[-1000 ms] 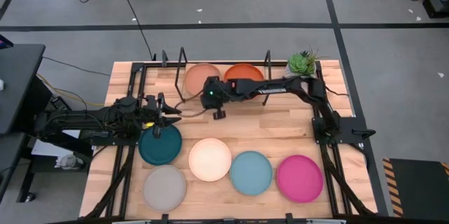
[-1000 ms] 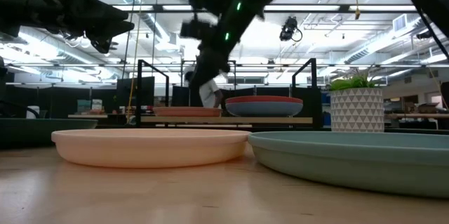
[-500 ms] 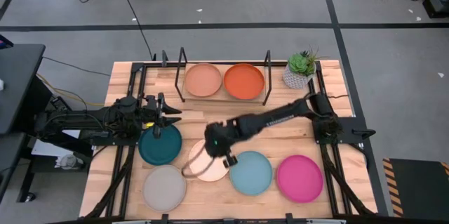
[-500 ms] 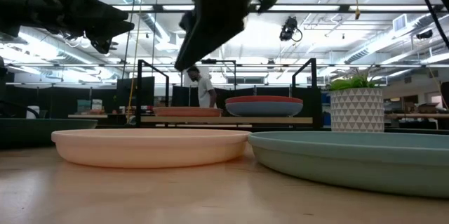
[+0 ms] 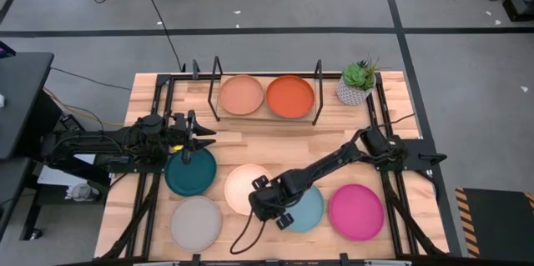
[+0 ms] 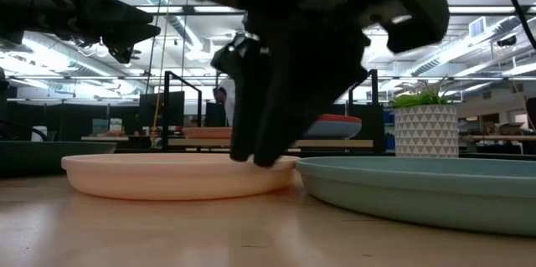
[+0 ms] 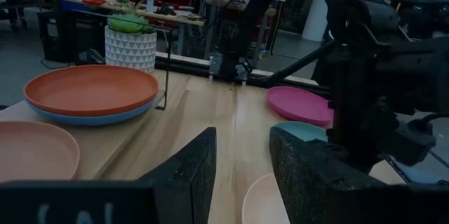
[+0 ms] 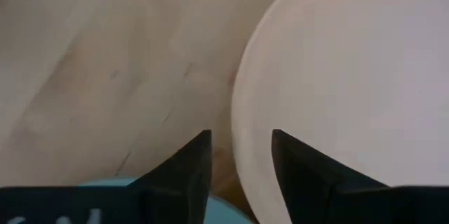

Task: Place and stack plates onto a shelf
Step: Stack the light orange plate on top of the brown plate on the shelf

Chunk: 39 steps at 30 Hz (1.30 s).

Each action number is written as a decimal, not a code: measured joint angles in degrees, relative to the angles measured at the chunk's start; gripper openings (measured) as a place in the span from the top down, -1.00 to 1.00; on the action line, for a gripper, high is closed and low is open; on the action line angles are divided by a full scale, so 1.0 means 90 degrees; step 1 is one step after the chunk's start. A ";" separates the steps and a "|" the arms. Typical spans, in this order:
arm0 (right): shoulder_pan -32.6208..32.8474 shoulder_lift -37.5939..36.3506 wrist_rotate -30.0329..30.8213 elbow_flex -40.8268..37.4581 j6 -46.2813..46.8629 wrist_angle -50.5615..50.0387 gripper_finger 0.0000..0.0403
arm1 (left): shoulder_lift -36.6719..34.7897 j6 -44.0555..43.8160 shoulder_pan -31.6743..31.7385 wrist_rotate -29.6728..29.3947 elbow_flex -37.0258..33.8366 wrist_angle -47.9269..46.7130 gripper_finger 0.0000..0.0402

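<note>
The cream plate lies flat on the tabletop, near the middle. My right gripper is low over its near-right rim, open and pointing down. In the right wrist view one finger is over the plate and the other over the wood. My left gripper hovers open above the far rim of the teal plate. The shelf at the far edge carries a peach plate and an orange plate lying on a blue one. My right gripper stands astride the cream plate's near-right rim, coming from above, fingers pointing down. In the low view the fingertips reach rim height. I cannot tell whether they touch the plate, which lies flat on the table.
The pale blue plate lies right beside my right gripper, the magenta plate to its right and the grey plate at the near left. A potted plant stands at the shelf's right end. Bare wood lies between shelf and plates.
My right arm has swung from in front of the shelf toward the table's near edge and come down over the cream plate's near-right rim. No plate has moved.
</note>
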 joint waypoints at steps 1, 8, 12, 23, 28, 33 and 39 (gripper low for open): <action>0.0000 0.0000 0.0001 -0.0002 0.0035 0.0005 0.19 | 0.0001 0.0000 0.0000 0.0000 0.0000 0.0000 0.30; 0.0003 -0.0019 0.0055 0.0007 -0.0121 -0.0048 0.18 | 0.0001 0.0016 -0.0001 -0.0124 0.0000 0.0073 0.30; 0.0005 -0.0019 0.0162 -0.0200 -0.0205 0.0101 0.29 | 0.0001 0.0027 0.0000 -0.0282 0.0000 0.0073 0.30; -0.0167 -0.0041 0.0436 -0.0602 -0.0313 0.0377 0.52 | 0.0001 0.0024 0.0000 -0.0291 0.0000 0.0068 0.30; -0.0271 -0.0066 0.0551 -0.0602 -0.0319 0.0368 0.71 | 0.0001 0.0025 -0.0002 -0.0291 0.0000 0.0067 0.30; -0.0370 -0.0104 0.0601 -0.0501 -0.0494 0.0203 0.93 | 0.0001 0.0175 -0.0001 -0.0291 0.0000 0.0063 0.30; -0.0463 -0.0102 0.1315 0.0127 -0.0744 -0.0878 0.88 | 0.0001 0.0172 0.0000 -0.0291 0.0000 0.0061 0.30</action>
